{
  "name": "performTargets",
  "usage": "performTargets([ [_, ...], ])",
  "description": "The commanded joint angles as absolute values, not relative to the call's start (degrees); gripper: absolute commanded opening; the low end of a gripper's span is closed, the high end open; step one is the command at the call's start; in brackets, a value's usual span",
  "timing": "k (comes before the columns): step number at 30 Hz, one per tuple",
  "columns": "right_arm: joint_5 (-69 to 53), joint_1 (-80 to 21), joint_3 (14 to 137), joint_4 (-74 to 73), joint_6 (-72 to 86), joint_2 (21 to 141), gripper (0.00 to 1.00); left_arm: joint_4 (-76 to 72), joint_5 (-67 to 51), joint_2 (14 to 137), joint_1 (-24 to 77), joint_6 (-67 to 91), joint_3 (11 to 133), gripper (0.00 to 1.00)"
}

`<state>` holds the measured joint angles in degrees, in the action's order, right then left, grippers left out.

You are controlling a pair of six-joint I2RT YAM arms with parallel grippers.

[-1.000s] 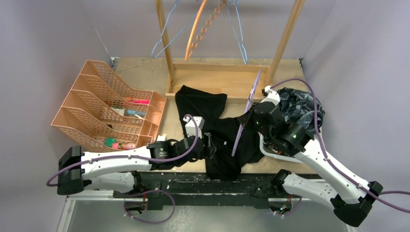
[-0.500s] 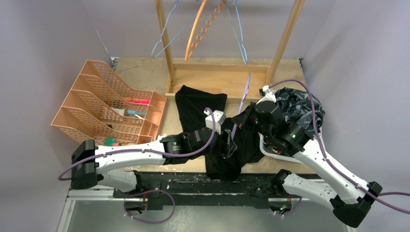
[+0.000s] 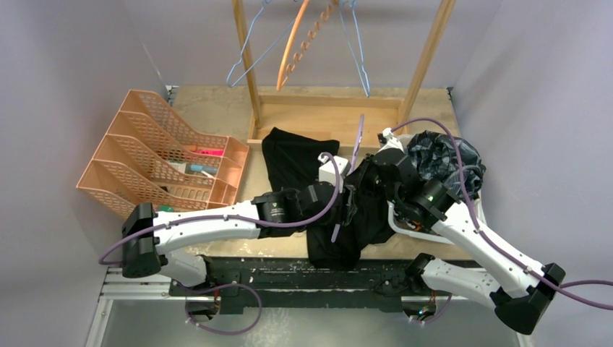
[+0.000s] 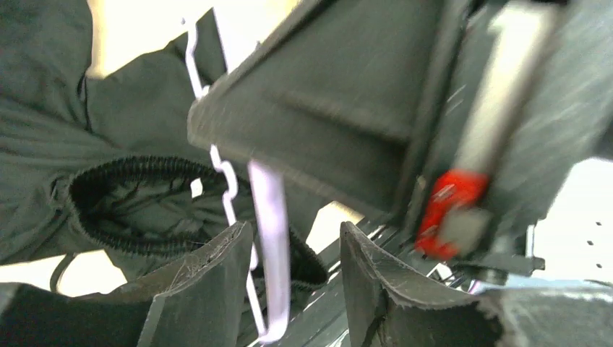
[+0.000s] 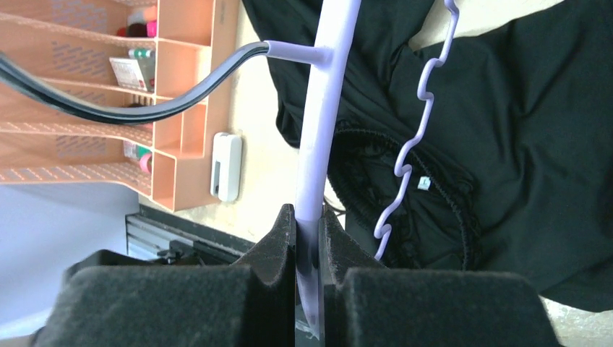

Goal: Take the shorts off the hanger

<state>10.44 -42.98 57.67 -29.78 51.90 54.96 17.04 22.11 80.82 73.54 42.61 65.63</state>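
Top view. Shows soft black shorts (image 3: 293, 155) spread in loose folds across the middle of the tan surface (image 3: 209, 116), one leg flat toward the back, the rest bunched near the front edge. Shows a thin lilac hanger (image 3: 358, 137) of flat plastic, tilted up out of the fabric. Shows dark camouflage shorts (image 3: 441, 155) heaped in a crinkled mound at the right rear of the surface. Also takes in a perforated orange tray rack (image 3: 155, 163) at the left and a pale wooden frame (image 3: 329, 103) at the back.

Left wrist view. Shows the left tool (image 4: 289, 282) with its rough dark pads (image 4: 209, 289) spread apart, the lilac strip standing in the gap, close to the left-hand pad; cannot tell whether touching. Shows the ribbed elastic waistband of the black shorts just behind, gathered into an oval.

Right wrist view. Shows the right tool (image 5: 307, 246) pressed together, pinching the hanger's flat bar between dark foam pads. Shows the hanger's wavy notched edge lying over the black waistband, the fabric matte and creased.
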Motion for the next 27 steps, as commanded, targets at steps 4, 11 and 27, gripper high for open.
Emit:
performTargets([
  [4,8.4,-42.7,59.9,-26.8,50.4,54.2,0.00,20.6,27.5,85.5,73.1,40.6,75.9,0.25],
  [11,8.3,-42.7,60.1,-27.1,50.3,54.2,0.00,20.4,27.0,85.3,73.0,41.7,74.3,0.00],
  [27,10.5,-42.7,56.4,-27.0,51.8,44.9,0.62,17.3,24.2,82.4,69.7,49.1,73.2,0.00],
])
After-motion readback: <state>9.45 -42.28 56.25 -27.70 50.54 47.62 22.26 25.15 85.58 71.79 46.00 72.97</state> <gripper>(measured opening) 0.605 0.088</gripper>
